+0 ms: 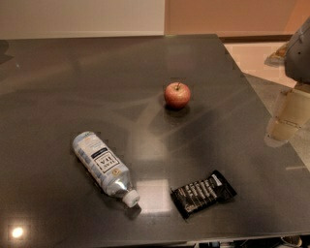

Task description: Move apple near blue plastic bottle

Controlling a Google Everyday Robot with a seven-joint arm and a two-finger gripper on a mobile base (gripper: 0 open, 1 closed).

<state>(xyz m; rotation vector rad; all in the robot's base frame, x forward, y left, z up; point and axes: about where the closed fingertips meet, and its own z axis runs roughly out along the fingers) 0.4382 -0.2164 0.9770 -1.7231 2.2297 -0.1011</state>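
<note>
We see the apple point(177, 94) sitting upright, stem up, a little right of the middle of the dark surface point(72, 87). It is well apart from the blue plastic bottle point(103, 164), which lies on its side nearer to us and to the left, its white cap point(131, 197) pointing toward the near right. Just right of that cap, close to the front edge, a black snack wrapper point(203, 193) lies flat and slightly askew. It touches neither the bottle nor the apple and sits off to the near right of the line between the two. The claw point(286, 116) shows as a pale, half-clear shape at the right edge of the view, over the right rim of the surface. Above it hangs a grey part of the arm point(299, 53). It is well to the right of the apple and holds nothing that we can see; it is fully parted. The surface is dark grey and glossy, with soft streaks of reflected light, a pale rectangular glare beside the cap and a small bright spot at the near left corner. Behind it we see a pale wall point(82, 17) at the left and a peach-coloured wall point(232, 14) at the right, with light floor point(252, 55) past the far right corner.
</note>
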